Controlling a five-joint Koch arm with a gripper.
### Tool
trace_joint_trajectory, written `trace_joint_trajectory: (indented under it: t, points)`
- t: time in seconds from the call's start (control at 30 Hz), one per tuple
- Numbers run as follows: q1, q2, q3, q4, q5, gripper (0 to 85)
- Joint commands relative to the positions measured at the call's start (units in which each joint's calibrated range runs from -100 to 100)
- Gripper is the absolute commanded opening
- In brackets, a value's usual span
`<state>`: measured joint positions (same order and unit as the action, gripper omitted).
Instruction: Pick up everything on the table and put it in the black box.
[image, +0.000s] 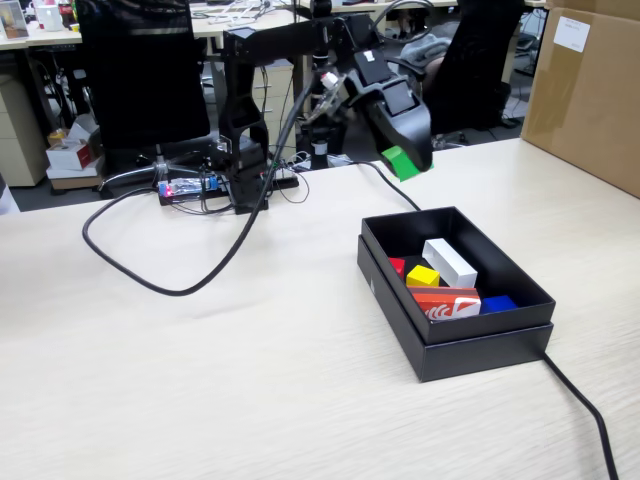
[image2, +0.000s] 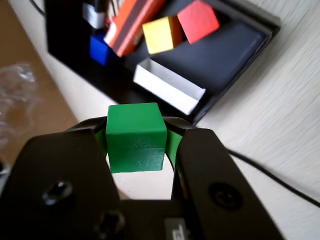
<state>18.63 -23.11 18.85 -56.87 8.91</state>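
My gripper (image: 403, 163) (image2: 136, 131) is shut on the green cube (image: 399, 161) (image2: 135, 137) and holds it in the air, behind the far end of the black box (image: 520, 345) (image2: 240, 40). Inside the box lie the yellow cube (image: 422, 275) (image2: 159, 34) and the red cube (image: 397, 266) (image2: 198, 20), side by side. The box stands on the beige table (image: 200, 380) (image2: 280, 125).
In the box also lie a long white block (image: 449, 261) (image2: 170, 86), an orange-red printed packet (image: 445, 302) (image2: 132, 22) and a blue piece (image: 498, 303) (image2: 100, 49). A black cable (image: 575, 400) runs past the box. A brown carton (image: 590, 90) stands at the right. The arm's base (image: 245, 150) is behind.
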Motion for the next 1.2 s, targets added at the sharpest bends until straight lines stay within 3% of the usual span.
trace_joint_trajectory:
  t: [0.0, 0.1, 0.57, 0.63, 0.83, 1.17]
  points:
    - [0.2, 3.5, 4.6, 0.4, -0.6, 4.3]
    - [0.0, 11.2, 4.3, 0.7, -0.4, 7.7]
    - [-2.2, 20.9, -5.8, 6.9, 0.1, 8.2]
    - [-2.1, 20.5, -6.9, 6.9, 0.0, 23.7]
    - [-1.8, 17.1, -6.9, 6.8, -0.3, 36.3]
    - [-1.1, 0.4, 2.0, 2.9, -0.2, 39.2]
